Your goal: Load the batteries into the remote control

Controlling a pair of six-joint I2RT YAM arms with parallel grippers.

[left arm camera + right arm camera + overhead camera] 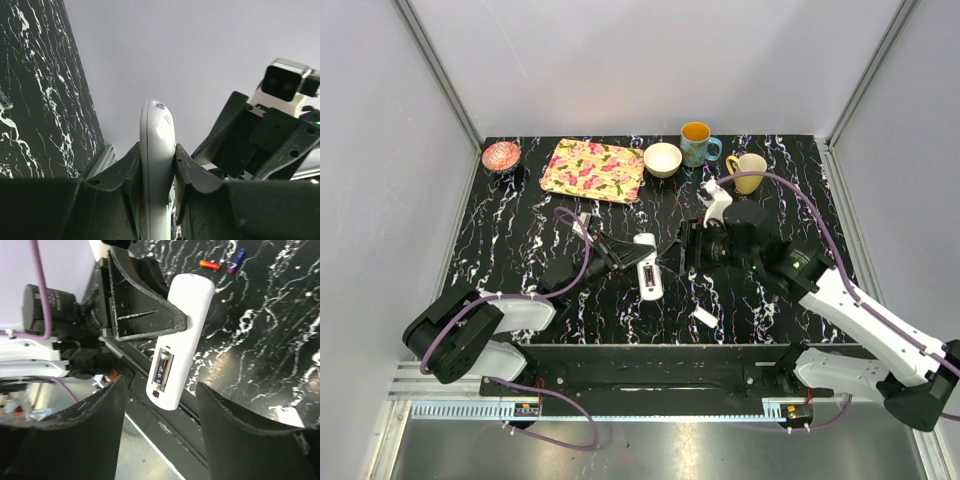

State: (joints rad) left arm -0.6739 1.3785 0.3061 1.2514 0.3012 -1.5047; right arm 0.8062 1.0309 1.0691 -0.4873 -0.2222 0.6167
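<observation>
The white remote control (647,270) is held above the black marble table, gripped by the fingers of my left gripper (625,260), which is shut on its sides (157,150). In the right wrist view the remote (186,325) shows its open battery compartment with one battery (162,368) seated in it. My right gripper (685,255) is open and empty, its jaws spread on either side of the remote's lower end (160,385) without touching it. Two small loose batteries, one orange (209,263) and one purple (237,259), lie on the table beyond.
A small loose white cover piece (705,317) lies near the front edge. At the back stand a floral tray (592,170), a pink bowl (501,155), a white bowl (662,159), a teal mug (696,144) and a yellow mug (750,172).
</observation>
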